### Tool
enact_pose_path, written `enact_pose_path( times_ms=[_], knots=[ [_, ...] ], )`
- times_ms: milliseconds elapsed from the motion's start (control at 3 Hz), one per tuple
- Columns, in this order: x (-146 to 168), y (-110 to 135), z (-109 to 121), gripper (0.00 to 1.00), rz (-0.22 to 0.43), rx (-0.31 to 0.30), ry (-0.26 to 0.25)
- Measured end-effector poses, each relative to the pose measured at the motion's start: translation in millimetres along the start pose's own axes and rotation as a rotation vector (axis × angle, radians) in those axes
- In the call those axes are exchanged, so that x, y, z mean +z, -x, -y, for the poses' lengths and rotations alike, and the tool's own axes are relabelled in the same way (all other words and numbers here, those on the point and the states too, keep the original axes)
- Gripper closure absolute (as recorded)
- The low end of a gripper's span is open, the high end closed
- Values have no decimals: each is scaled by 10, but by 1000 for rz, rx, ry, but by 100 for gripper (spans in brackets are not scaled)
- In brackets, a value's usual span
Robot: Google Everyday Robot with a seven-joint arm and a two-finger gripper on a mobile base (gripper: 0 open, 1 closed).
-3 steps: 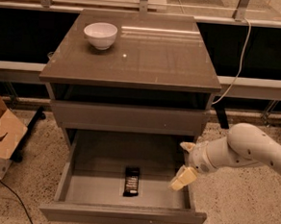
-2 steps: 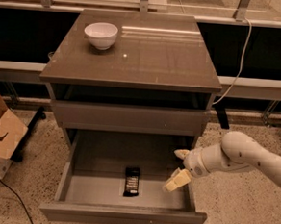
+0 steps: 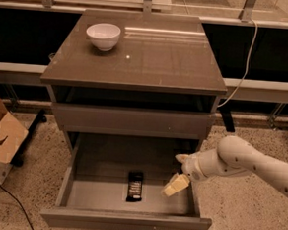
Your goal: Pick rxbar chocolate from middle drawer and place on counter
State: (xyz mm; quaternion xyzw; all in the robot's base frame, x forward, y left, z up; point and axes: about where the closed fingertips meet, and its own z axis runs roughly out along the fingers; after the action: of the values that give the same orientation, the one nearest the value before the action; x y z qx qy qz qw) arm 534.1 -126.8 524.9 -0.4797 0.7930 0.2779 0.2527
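Note:
The rxbar chocolate (image 3: 135,186), a small black wrapper, lies flat on the floor of the open middle drawer (image 3: 125,220), near its front centre. My gripper (image 3: 177,172) reaches in from the right over the drawer's right side, a short way right of the bar and not touching it. Its pale fingers are spread apart and hold nothing. The glossy grey-brown counter (image 3: 152,63) tops the cabinet above.
A white bowl (image 3: 103,36) stands on the counter's back left. A shut drawer front (image 3: 132,121) sits above the open one. A cardboard box (image 3: 1,136) is on the floor at the left. A cable (image 3: 243,69) hangs at the right.
My gripper has moved left, further into the drawer and closer to the bar. The bar and bowl have not moved.

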Motion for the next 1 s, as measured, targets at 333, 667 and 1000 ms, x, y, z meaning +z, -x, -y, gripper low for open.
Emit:
enact_pose_path(
  times_ms=[333,667,1000],
  knots=[
    [375,-22,150,0,-18,-21,-40],
    [761,-67,254,0,-28,-56,-71],
    [1246,-102,270,0,-38,-95,-70]
  ],
)
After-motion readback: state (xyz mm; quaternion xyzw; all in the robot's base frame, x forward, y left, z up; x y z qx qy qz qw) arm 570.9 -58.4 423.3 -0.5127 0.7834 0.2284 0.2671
